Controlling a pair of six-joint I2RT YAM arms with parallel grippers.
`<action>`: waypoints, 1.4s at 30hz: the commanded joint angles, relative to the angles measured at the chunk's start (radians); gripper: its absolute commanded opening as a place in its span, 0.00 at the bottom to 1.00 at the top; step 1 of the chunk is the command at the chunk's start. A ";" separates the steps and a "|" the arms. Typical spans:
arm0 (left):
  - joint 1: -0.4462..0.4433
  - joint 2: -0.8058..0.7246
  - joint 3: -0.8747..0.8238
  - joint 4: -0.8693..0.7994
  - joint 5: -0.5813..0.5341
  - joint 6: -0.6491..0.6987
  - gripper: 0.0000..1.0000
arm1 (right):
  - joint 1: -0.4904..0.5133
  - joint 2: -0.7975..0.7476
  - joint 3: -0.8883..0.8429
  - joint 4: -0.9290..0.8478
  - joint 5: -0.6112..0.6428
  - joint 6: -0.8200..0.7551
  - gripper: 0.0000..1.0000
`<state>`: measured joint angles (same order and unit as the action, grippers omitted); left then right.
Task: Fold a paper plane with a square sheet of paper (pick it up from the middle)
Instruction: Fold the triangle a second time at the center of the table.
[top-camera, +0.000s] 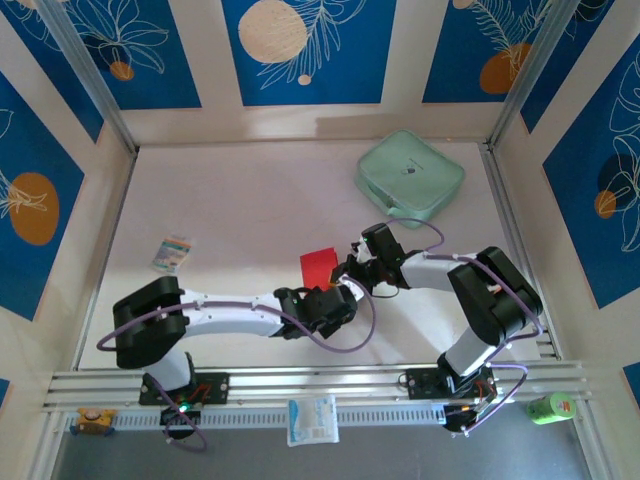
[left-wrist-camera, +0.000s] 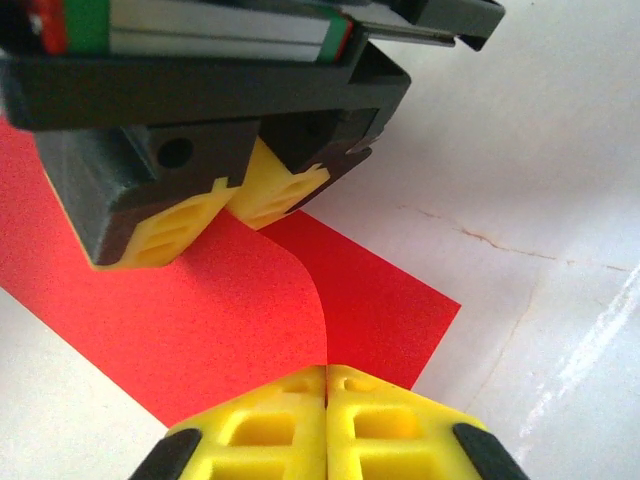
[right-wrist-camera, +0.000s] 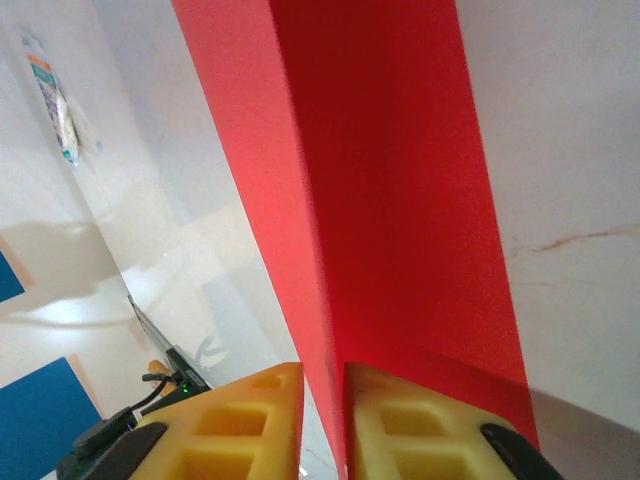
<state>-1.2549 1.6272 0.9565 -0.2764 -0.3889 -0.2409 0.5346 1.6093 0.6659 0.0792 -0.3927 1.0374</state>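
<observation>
Folded red paper sheet (left-wrist-camera: 200, 330) is pinched tight at its fold by L gripper (left-wrist-camera: 326, 388); R gripper (right-wrist-camera: 323, 390) is seen w/ 2 pads slightly parted round it.

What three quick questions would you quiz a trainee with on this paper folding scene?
1. True or false: the left gripper is shut on the red sheet of paper.
2. In the top view, where does the mint-green case lie from the sheet? A) farther back and to the right B) nearer and to the left C) on top of it
3. Which printed thing lies on the left side of the table?
Key: 1 true; 2 A; 3 the small white packet.
</observation>
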 joint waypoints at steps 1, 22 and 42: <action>0.031 -0.044 -0.019 0.021 0.072 -0.028 0.04 | -0.012 -0.059 0.004 -0.070 0.021 -0.013 0.25; 0.355 -0.054 -0.189 0.457 0.770 -0.316 0.00 | -0.044 -0.521 -0.249 -0.149 0.192 -0.059 0.27; 0.366 -0.043 -0.176 0.324 0.729 -0.264 0.00 | 0.059 -0.162 -0.169 -0.075 0.142 -0.038 0.03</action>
<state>-0.9001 1.5688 0.7750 0.0837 0.3328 -0.5224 0.5873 1.4204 0.4660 0.0475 -0.2501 1.0206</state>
